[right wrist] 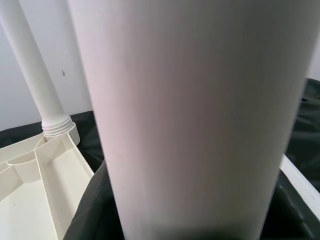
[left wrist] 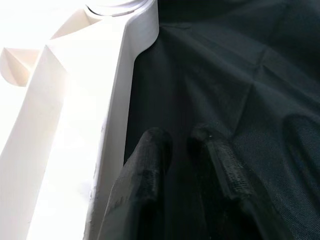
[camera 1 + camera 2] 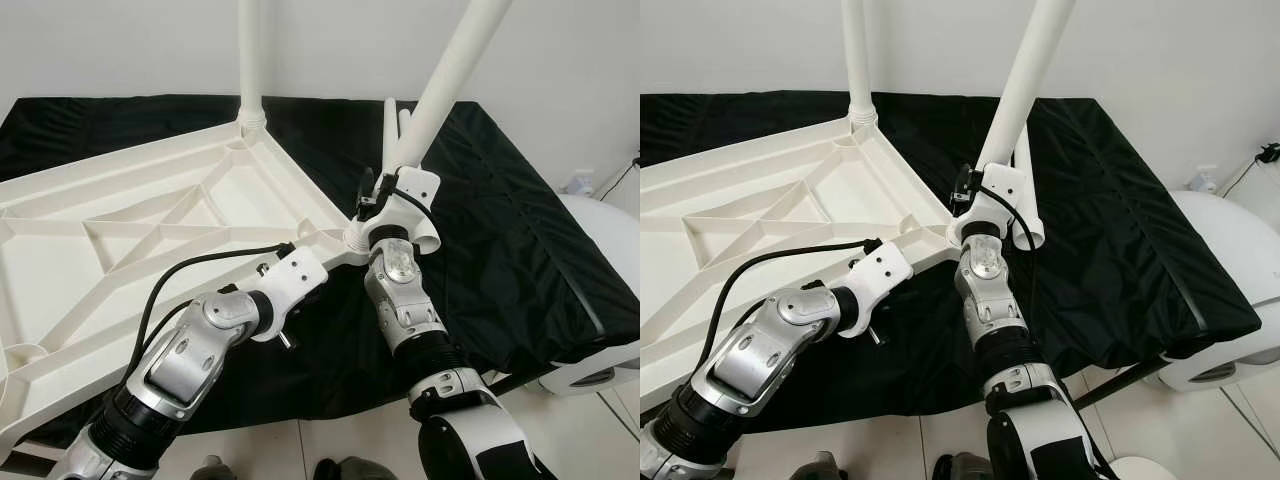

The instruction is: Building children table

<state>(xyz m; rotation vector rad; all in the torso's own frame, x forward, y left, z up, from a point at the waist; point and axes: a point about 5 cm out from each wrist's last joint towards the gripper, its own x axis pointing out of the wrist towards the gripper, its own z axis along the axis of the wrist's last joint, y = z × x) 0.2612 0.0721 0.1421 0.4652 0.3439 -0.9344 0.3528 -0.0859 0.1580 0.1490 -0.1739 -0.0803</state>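
The right end effector [image 3: 385,195] grips the tilted leg [image 3: 450,75] at the tabletop [image 3: 120,250] corner socket; it may cross-thread. The left end effector [image 2: 182,145] is nearly closed, empty.

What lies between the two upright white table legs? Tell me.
In the left eye view, the ribbed white plastic tabletop's rim runs from the screwed-in white leg to the leaning white leg; black cloth lies behind it.

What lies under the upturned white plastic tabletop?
A black cloth spreads beneath the white ribbed tabletop and past its edges. Whatever supports the cloth underneath is covered.
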